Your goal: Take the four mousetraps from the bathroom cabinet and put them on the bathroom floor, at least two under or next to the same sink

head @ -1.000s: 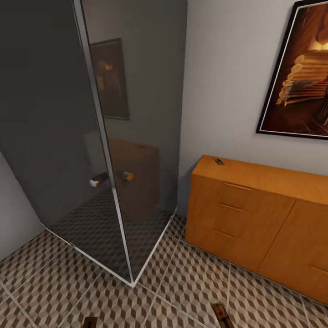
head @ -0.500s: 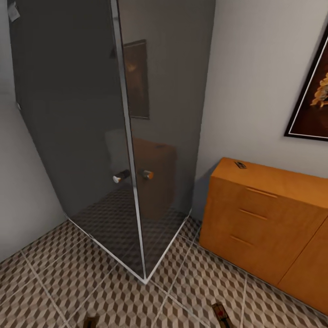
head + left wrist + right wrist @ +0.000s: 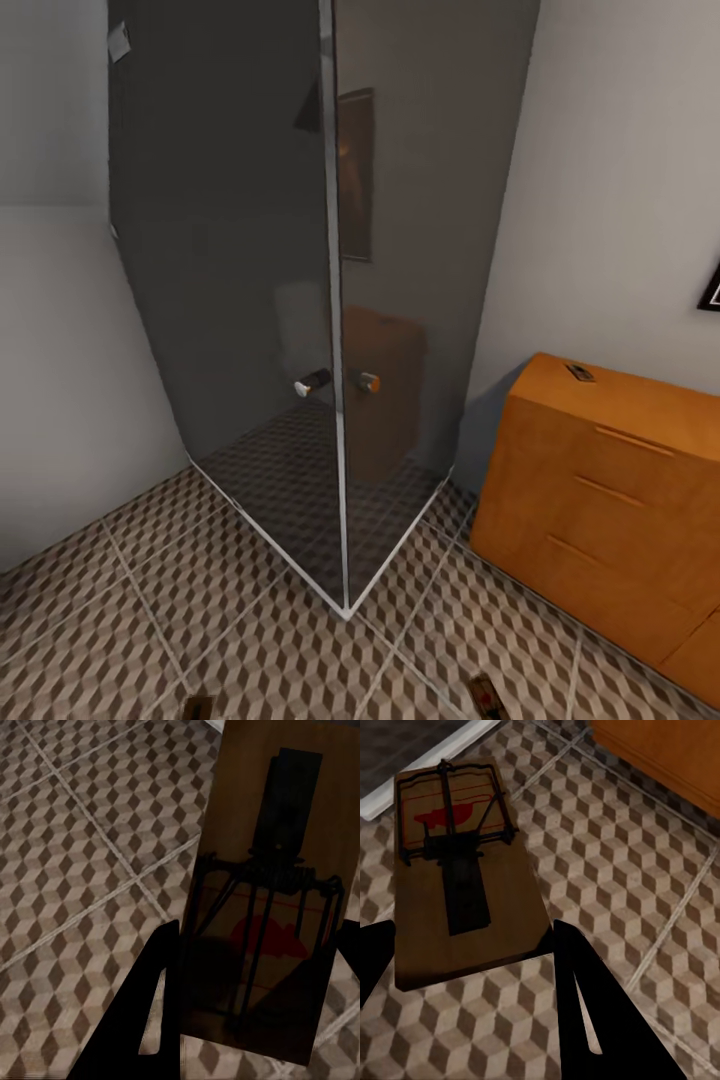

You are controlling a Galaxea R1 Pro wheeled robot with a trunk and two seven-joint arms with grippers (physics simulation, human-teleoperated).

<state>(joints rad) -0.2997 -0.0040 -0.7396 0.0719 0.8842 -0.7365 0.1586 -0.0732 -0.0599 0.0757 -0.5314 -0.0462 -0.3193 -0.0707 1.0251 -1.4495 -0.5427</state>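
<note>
A: Where are the mousetraps?

B: One mousetrap (image 3: 266,900) sits between the left gripper's (image 3: 255,967) dark fingers (image 3: 154,990), which are closed against its edges. Its wire frame and red patch face the camera, and the bathroom floor (image 3: 82,832) lies beyond it.

A: And the right side?

B: A second mousetrap (image 3: 461,870) is clamped in the right gripper (image 3: 472,945); one finger (image 3: 585,1005) presses its long edge and the other shows at the opposite edge. This board is tan, with a black bar and a red mark at the end far from the fingers.

A: What lies past that hand?

B: Cube-patterned tiles under the trap, a pale shower sill (image 3: 427,772) beyond its far end, and the foot of the orange cabinet (image 3: 660,757) off to the side.

A: Any others?

B: In the head view a third mousetrap (image 3: 579,372) lies on top of the cabinet (image 3: 610,490), near its end by the shower. The tips of the two held traps peek in at the bottom edge.

A: And further out?

B: A dark glass shower enclosure (image 3: 300,300) with chrome door knobs (image 3: 312,383) stands beside the cabinet against a grey wall (image 3: 620,180).
</note>
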